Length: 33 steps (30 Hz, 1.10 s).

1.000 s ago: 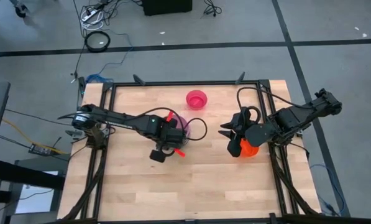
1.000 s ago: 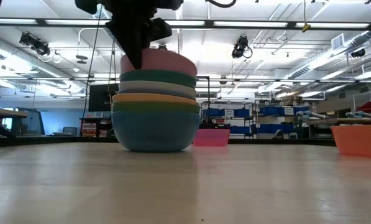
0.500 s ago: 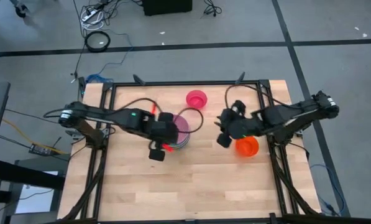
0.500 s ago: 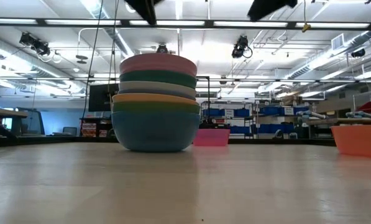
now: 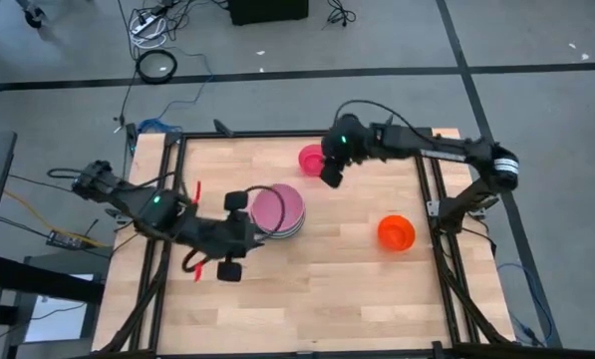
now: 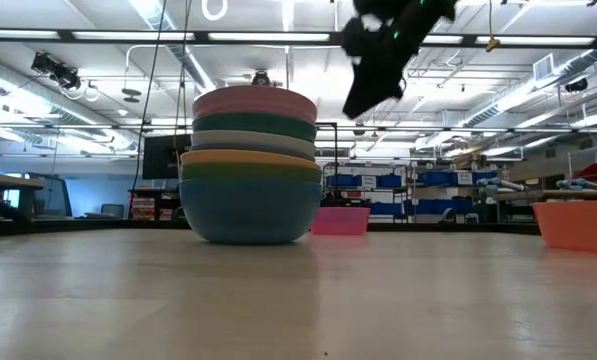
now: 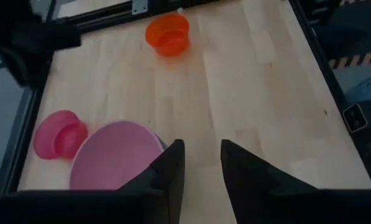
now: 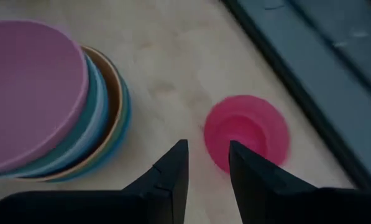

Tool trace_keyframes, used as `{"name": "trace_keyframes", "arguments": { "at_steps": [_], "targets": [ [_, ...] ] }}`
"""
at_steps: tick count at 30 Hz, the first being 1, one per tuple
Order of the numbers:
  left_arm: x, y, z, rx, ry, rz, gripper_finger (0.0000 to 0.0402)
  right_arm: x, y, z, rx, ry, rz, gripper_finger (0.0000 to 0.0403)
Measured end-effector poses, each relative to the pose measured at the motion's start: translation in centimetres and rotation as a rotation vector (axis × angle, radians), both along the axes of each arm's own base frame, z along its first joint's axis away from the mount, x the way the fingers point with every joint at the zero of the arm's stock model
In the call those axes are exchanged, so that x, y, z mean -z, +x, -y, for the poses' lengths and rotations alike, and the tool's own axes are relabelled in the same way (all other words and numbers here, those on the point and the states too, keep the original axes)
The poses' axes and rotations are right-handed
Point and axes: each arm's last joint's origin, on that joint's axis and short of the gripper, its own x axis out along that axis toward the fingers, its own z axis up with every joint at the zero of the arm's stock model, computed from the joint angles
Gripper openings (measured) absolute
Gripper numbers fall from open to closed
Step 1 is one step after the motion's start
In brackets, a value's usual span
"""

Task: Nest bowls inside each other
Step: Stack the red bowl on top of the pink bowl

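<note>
A stack of nested bowls [image 5: 277, 210] with a pink one on top [image 8: 30, 87] stands on its blue bottom bowl [image 6: 250, 212] in the middle of the table. A small pink bowl [image 5: 314, 158] sits on the wood near the far edge, and an orange bowl [image 5: 397, 232] sits at the right. My left gripper [image 7: 199, 146] hovers open above the stack's near-left side [image 5: 245, 235], holding nothing. My right gripper [image 8: 207, 146] hangs open just right of and above the small pink bowl [image 8: 247, 134], and shows dark in the low view [image 6: 363, 95].
Black frame rails [image 5: 297, 133] run along the table's far edge and both sides. Bare wood [image 5: 317, 299] lies between the stack and the near edge. The right arm [image 5: 427, 150] reaches along the far right part of the table.
My left gripper has left the top of the stack, risen and drawn back toward the table's near-left. My right gripper has swung from over the orange bowl toward the far edge, then down beside the small pink bowl. The stack and the orange bowl have stayed put.
</note>
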Motion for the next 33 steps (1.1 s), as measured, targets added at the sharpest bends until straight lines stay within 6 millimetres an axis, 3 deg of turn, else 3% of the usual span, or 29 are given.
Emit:
{"name": "trace_keyframes", "arguments": {
  "at_steps": [5,10,16,23,33],
  "targets": [
    [0.3,-1.2,1.3,-0.037,-0.008,-0.024,0.0113,2.5,0.3,4.6,-0.053,0.175,0.015,0.0103],
    [0.6,-2.2,2.1,-0.094,0.006,-0.034,0.0113,4.9,0.5,6.8,-0.111,0.3,0.006,0.0103],
    [0.8,-3.2,2.8,-0.15,0.025,-0.024,0.0113,6.3,1.2,6.8,-0.218,0.372,0.008,0.0103],
    [0.8,-3.7,3.2,-0.188,0.044,0.006,0.0113,7.4,2.3,5.6,-0.362,0.239,-0.073,0.0103],
    [0.8,-3.7,3.2,-0.204,0.034,0.012,0.0113,10.7,3.4,5.8,-0.329,0.053,-0.299,0.0103]
  ]
}}
